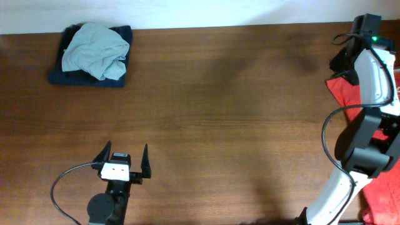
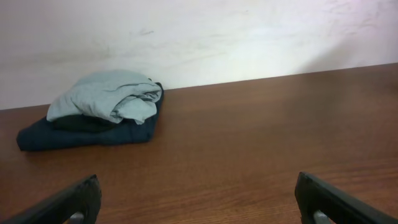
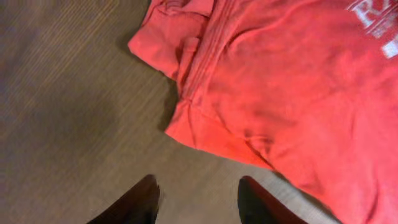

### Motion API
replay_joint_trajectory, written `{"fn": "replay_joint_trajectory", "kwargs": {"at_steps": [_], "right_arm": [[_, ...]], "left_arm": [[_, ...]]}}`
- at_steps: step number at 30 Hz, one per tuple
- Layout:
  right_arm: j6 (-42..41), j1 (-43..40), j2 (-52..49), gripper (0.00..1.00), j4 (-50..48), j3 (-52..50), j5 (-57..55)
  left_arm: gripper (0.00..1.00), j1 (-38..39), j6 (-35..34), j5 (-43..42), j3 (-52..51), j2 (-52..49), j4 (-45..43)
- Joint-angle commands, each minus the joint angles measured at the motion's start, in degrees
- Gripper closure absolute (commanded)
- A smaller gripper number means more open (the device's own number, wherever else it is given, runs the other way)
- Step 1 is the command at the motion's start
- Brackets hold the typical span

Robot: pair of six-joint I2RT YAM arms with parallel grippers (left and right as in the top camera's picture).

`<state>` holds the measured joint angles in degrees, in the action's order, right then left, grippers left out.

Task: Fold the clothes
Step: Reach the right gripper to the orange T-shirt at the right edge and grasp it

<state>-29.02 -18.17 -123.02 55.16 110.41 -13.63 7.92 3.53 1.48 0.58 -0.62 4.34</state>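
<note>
An orange-red shirt (image 3: pixel 292 93) lies crumpled at the table's right edge, with a bit of white print at the upper right of the right wrist view. From overhead its cloth (image 1: pixel 342 90) shows beside the right arm, and more red cloth (image 1: pixel 381 195) lies lower right. My right gripper (image 3: pixel 199 183) hovers over bare wood just short of the shirt's hem, jaws apart with nothing between them. My left gripper (image 1: pixel 127 147) stands wide open near the front left, far from the shirt. In the left wrist view the left gripper (image 2: pixel 198 180) holds nothing.
A pale blue-grey garment (image 1: pixel 97 50) lies on a folded dark navy one (image 1: pixel 59 75) at the back left, also seen in the left wrist view (image 2: pixel 106 99). A white wall (image 2: pixel 249 37) bounds the table's far edge.
</note>
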Motion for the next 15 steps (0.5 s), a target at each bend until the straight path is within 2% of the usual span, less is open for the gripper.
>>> {"fn": "replay_joint_trajectory", "kwargs": {"at_steps": [1, 15], "right_arm": [[-4.5, 0.2, -2.4, 0.54, -2.2, 0.7, 0.7], [-8.2, 0.2, -12.1, 0.52, -6.5, 0.6, 1.1]], "left_arm": [[0.01, 0.2, 0.9, 0.0, 0.0, 0.3, 0.4], [0.01, 0.2, 0.9, 0.4, 0.0, 0.3, 0.4]]}}
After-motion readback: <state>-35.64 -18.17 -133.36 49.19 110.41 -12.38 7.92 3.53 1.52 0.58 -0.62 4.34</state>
